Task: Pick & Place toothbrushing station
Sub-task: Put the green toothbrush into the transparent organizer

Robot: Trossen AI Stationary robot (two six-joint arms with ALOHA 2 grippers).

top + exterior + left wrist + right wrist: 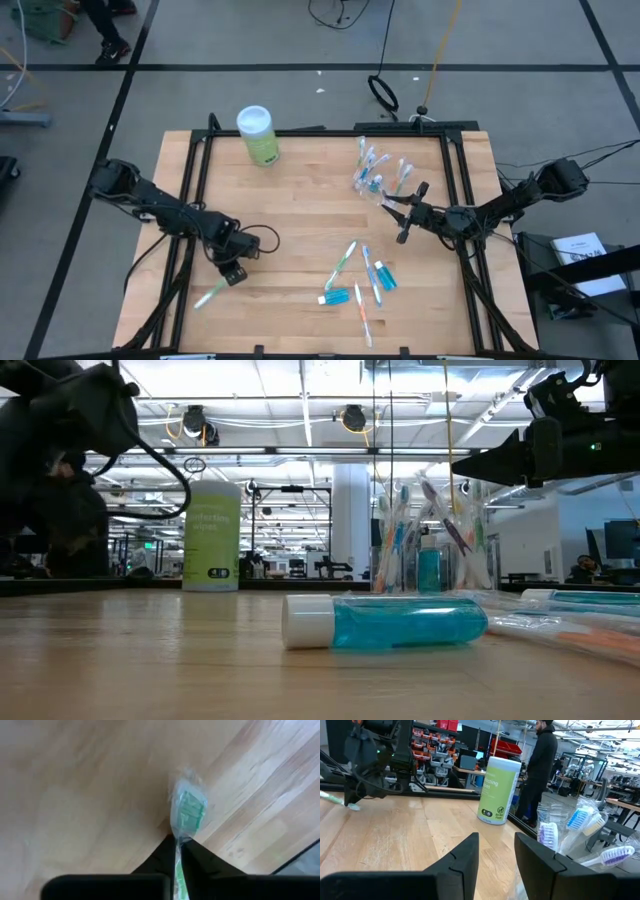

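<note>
Green toothbrush [187, 812] is pinched in your left gripper [232, 274] near the wood table's [300, 220] front-left edge — right gripper [404, 210] parted, empty, beside the cup [385, 190]; person [540, 765] beyond the far edge.

Your left gripper [232, 271] sits low at the table's left front, fingers pinched together. Right gripper [408, 212] hovers mid-right, fingers parted.

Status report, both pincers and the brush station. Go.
Left pincer shut on green toothbrush, low over table's near-left. Right pincer open, empty, beside clear cup of brushes. Nothing in the way.
</note>
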